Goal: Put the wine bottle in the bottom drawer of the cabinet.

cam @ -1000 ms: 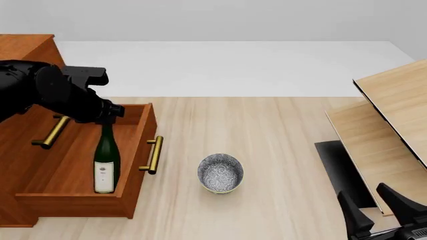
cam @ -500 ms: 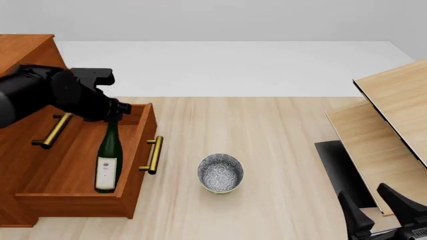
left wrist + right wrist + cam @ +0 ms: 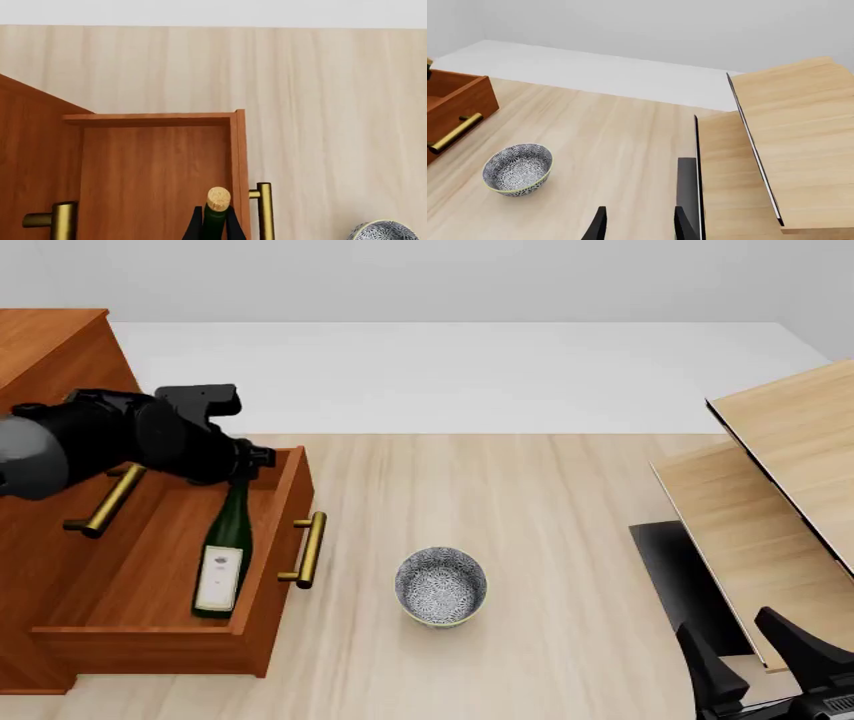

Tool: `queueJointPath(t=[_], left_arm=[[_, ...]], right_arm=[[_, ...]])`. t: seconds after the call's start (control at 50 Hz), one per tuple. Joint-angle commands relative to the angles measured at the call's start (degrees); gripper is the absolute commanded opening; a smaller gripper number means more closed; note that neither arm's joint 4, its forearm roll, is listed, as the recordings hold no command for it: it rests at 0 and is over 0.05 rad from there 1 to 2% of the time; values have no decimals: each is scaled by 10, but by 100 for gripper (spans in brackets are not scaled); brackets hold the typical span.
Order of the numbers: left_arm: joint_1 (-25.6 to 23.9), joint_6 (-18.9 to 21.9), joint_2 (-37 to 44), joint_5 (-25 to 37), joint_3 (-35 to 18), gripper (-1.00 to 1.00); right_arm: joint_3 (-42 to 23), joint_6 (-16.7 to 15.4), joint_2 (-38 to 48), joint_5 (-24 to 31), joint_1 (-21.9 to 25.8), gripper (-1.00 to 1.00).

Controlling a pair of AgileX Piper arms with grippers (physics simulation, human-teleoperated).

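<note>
The wine bottle stands in the open bottom drawer of the cabinet, its base on the drawer floor and its top leaning right toward the drawer front. My left gripper is shut on the bottle's neck just below the cork. In the left wrist view the cork shows between the two fingers, above the drawer floor. My right gripper is open and empty at the near right, its fingers spread over bare table.
A speckled grey bowl sits on the table right of the drawer's brass handle; it also shows in the right wrist view. Pale wooden slanted panels and a dark mat fill the right side.
My left gripper moved right and a little forward, holding the neck. The bottle went from upright to leaning right, its base staying in the drawer. The right arm has not moved.
</note>
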Motion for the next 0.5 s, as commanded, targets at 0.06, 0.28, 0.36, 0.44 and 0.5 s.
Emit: queueJointPath(t=[0.06, 0.28, 0.36, 0.44, 0.5], left_arm=[[-7, -15, 31, 14, 77, -100], [-8, -25, 43, -3, 92, -100], [1, -12, 49, -6, 92, -100], [1, -14, 54, -13, 97, -100], [5, -13, 55, -15, 101, -100]], right_arm=[[0, -1, 5, -6, -3, 100], [0, -1, 0, -1, -4, 100], [0, -1, -2, 1, -4, 100], [0, -1, -1, 1, -5, 100], [0, -1, -2, 1, -5, 100]])
